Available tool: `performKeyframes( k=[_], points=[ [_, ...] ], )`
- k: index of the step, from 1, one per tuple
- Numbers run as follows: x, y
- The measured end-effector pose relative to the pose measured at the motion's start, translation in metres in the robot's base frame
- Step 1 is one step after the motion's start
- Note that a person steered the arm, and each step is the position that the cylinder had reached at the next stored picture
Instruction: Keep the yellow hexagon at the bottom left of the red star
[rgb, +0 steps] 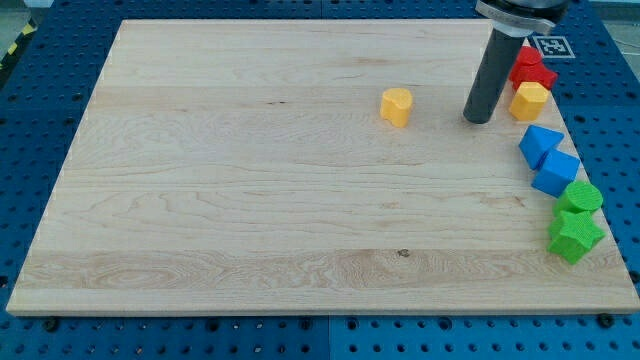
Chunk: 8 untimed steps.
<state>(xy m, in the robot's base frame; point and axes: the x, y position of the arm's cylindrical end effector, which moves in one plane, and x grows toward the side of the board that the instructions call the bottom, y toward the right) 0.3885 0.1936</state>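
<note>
The yellow hexagon (529, 100) lies near the board's right edge at the view's top right. Just above it, touching or nearly touching, is the red star (536, 72), partly hidden behind the rod; there may be a second red block with it, I cannot tell. The yellow hexagon sits at the star's lower side, slightly to the left. My tip (480, 119) rests on the board just left of the yellow hexagon, with a small gap. A second yellow block (397, 106), of rounded, unclear shape, lies further left of the tip.
Down the wooden board's (250, 200) right edge stand two blue blocks (541, 143) (556, 172) and two green blocks (580, 197) (574, 236), close together. A blue perforated table surrounds the board.
</note>
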Motion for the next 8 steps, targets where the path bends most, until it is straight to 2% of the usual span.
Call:
performKeyframes(
  k=[3, 5, 8],
  points=[
    [0.0, 0.06],
    [0.024, 0.067],
    [0.022, 0.132]
  ],
)
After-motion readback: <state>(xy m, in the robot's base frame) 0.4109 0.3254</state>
